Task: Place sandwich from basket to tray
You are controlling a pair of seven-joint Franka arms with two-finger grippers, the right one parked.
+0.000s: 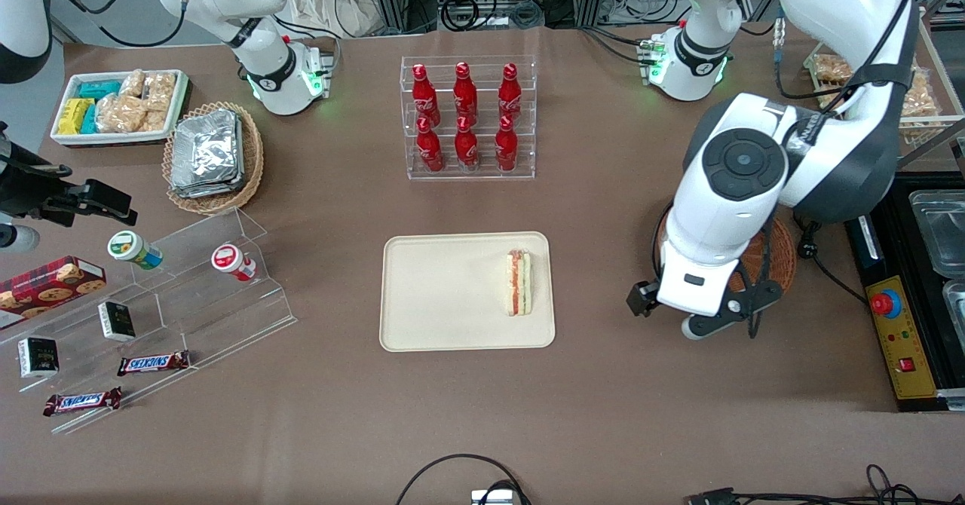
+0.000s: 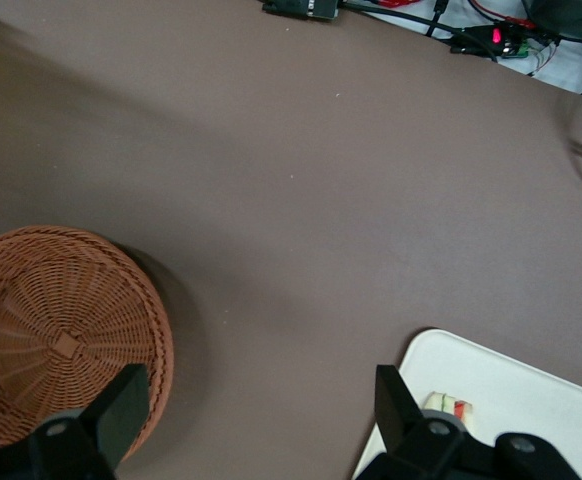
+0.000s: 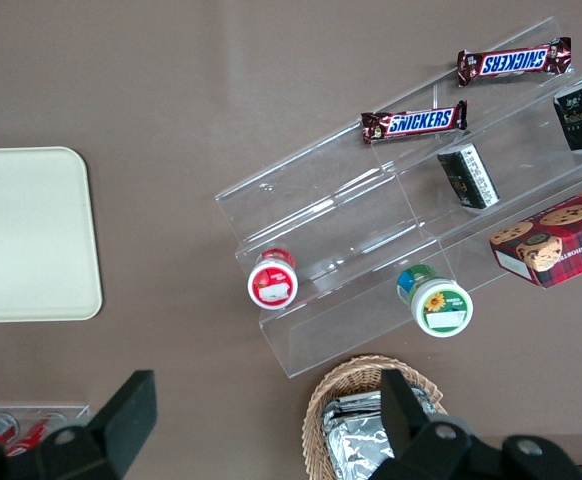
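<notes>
Gripper [image 2: 256, 440] spread wide and empty, hanging over bare tabletop [image 1: 603, 211] between basket [image 2: 56, 340] and tray [image 1: 422, 294], gripping nothing. Sandwich [image 1: 518, 283] already down on the tray, resting on its side near the rim closest to the basket, filling layers showing along the edge, fully inside the rim and apart from the fingers [image 2: 403, 405]. Basket bare inside in the wrist view, mostly hidden under the arm in the front view. Placement apparently done, so the step in hand looks like the retreat. Best done by lifting straight up first, keeping the fingers spread, then swinging toward the basket and away from the tray, so no finger clips the sandwich or nudges the tray rim. Worth holding height over the basket as well, to avoid catching its woven wall on the way out.
</notes>
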